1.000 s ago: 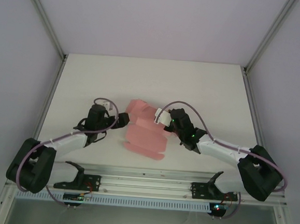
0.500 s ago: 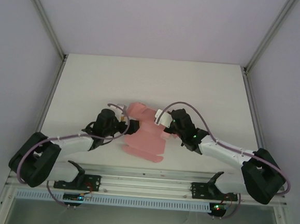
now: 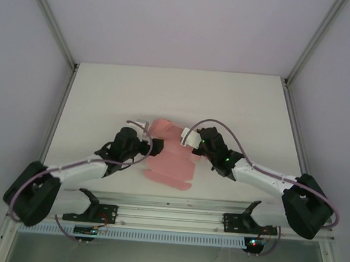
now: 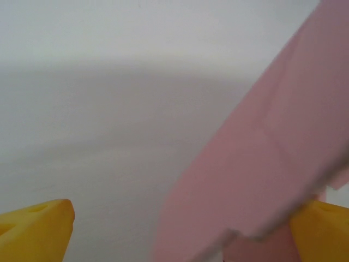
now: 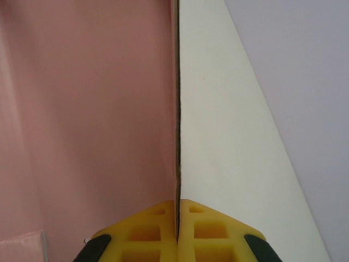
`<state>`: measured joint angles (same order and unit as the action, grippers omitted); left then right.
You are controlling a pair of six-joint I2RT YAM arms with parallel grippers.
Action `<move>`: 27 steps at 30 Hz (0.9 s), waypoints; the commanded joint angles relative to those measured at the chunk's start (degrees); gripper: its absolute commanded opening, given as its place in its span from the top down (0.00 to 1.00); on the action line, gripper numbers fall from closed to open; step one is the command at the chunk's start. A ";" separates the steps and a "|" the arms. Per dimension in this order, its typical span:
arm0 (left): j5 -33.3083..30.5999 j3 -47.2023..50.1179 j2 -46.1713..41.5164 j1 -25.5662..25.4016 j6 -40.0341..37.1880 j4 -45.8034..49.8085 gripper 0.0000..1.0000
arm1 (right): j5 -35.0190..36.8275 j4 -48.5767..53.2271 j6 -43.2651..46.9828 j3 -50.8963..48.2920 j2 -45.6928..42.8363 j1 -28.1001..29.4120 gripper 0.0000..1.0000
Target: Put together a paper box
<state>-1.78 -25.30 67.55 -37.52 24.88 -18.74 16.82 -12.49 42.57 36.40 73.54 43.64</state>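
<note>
The paper box (image 3: pixel 171 162) is a pale pink, partly folded cutout lying mid-table between the two arms, with one panel raised at its far end. My right gripper (image 3: pixel 190 145) is at its right side. In the right wrist view that gripper (image 5: pixel 177 218) is shut on the thin edge of an upright pink panel (image 5: pixel 92 109). My left gripper (image 3: pixel 154 146) is at the card's left edge. In the left wrist view its yellow fingers (image 4: pixel 38 229) stand wide apart, open, and a slanted pink panel (image 4: pixel 272 164) reaches in between them beside the right finger.
The white table (image 3: pixel 225 104) stretches away behind and to both sides of the card. An aluminium rail (image 3: pixel 168 212) runs along the near edge by the arm bases. Pale walls and frame posts (image 3: pixel 50 21) close in the sides.
The left arm has swung right until its gripper reached the card's left edge. The card's near part shifted slightly. The right gripper has kept its hold with little movement.
</note>
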 commanded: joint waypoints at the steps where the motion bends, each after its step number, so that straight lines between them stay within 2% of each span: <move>1: -4.53 0.57 -7.81 -0.09 0.04 10.30 0.00 | 3.86 -4.23 3.51 -0.10 0.81 0.34 1.00; 6: -10.36 0.86 -18.45 2.76 2.95 20.25 0.00 | 7.96 -11.44 10.46 -0.94 2.53 1.11 1.00; 12: -6.27 2.06 -23.74 13.51 7.80 23.96 0.00 | 12.80 -17.19 19.58 -0.54 7.46 3.05 1.00; 18: -1.60 1.80 -18.85 19.52 8.98 21.39 0.00 | 14.96 -22.03 22.77 -2.91 11.95 5.32 1.00; 27: 7.11 -1.87 -1.90 20.77 2.10 8.81 0.00 | 18.96 -37.24 32.27 -5.99 18.50 8.29 1.00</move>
<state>0.05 -24.23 62.11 -17.23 30.48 -3.31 33.17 -42.87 71.22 31.18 90.83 51.31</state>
